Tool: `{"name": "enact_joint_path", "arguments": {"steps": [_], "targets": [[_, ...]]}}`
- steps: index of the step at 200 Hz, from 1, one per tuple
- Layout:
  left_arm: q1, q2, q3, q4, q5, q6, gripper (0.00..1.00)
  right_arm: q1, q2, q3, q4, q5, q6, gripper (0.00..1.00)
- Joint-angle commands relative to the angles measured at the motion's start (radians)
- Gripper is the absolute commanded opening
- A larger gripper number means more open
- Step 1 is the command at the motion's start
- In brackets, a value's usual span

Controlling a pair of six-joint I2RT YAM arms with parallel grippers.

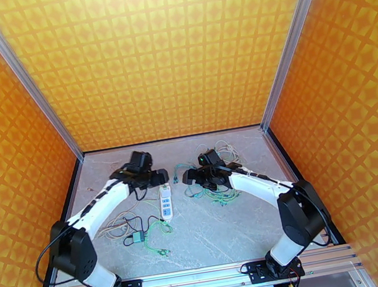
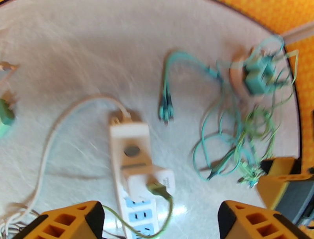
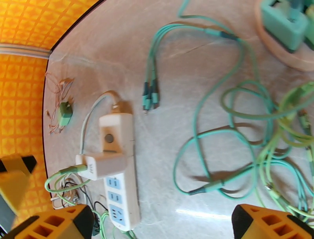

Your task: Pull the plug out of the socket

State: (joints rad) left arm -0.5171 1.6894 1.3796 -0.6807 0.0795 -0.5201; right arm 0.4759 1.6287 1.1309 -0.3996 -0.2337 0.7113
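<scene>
Socket strip (image 3: 119, 192): white, blue outlets, lying flat on the tabletop (image 3: 117, 51) between the two arms.
Plug (image 3: 103, 164): white block seated in the strip near its cord end, with a green lead (image 3: 66, 171) running off it.
Left gripper (image 2: 161, 223): jaws spread, over the plug, holding nothing.
Right gripper (image 3: 157, 225): jaws spread wide, empty, beside the loose teal cables (image 3: 214, 184).

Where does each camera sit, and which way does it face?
Top external: above, behind the robot, facing down at the grey table; left arm and right arm show.
Left wrist: on the left arm, facing down; open left gripper at the bottom.
Right wrist: on the right arm, facing down; open right gripper at the bottom.
Shared: white power strip with its white plug.
</scene>
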Motion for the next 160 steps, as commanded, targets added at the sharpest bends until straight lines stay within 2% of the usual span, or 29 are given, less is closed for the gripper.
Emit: {"name": "enact_joint_path", "arguments": {"steps": [1,84,160], "targets": [[-0.044,0.062,0.072,-0.108,-0.088,-0.010,0.79,0.000,-0.024,-0.019,0.016,0.026,0.013,0.98],[-0.070,0.221,0.191,-0.188,-0.134,-0.021,0.73,0.000,-0.085,-0.101,0.063,0.000,0.014,0.98],[-0.072,0.295,0.209,-0.198,-0.137,-0.020,0.67,-0.001,-0.137,-0.149,0.046,0.078,0.043,0.99]]}}
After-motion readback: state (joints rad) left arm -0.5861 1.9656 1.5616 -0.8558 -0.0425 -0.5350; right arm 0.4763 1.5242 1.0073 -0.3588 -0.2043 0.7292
